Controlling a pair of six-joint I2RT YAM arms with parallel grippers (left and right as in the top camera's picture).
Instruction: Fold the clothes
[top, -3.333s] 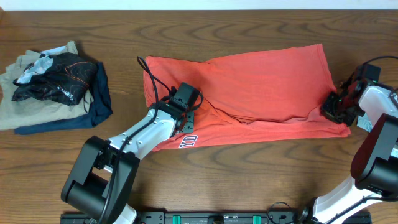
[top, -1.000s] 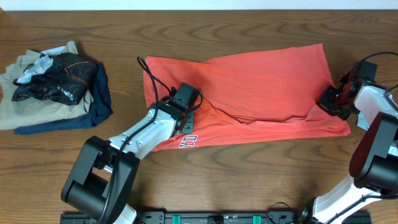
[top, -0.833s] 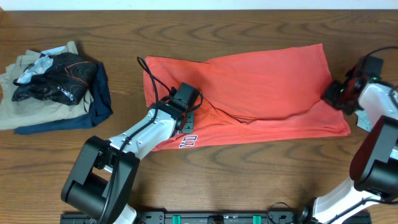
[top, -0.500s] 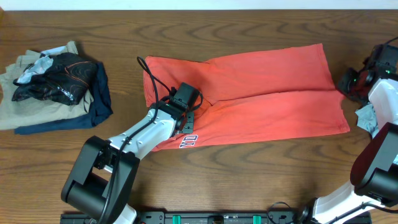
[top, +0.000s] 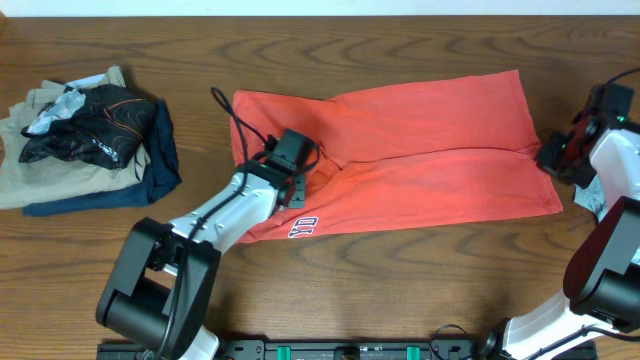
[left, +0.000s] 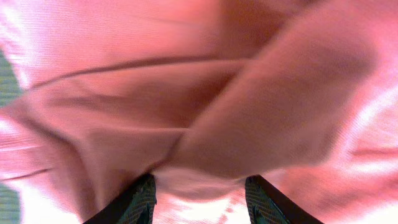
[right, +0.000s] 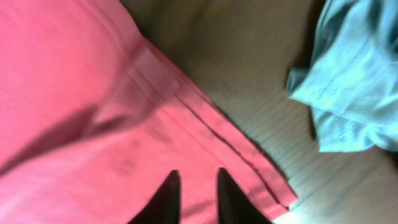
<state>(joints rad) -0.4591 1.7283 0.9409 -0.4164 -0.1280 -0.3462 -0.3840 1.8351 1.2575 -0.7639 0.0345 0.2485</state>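
The coral-red T-shirt (top: 420, 150) lies spread mid-worktop (top: 400, 290), and the left jaws are part open at a bunched fold of it. The right jaws, narrowly parted, hang over its hem corner, with a pale blue cloth (right: 348, 81) nearby and a clothes pile (top: 85, 135) far left.

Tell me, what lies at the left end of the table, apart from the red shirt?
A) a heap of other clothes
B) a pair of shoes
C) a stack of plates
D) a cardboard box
A: a heap of other clothes, beige, black and navy, lies on the table to the left, with bare wood between it and the red shirt.
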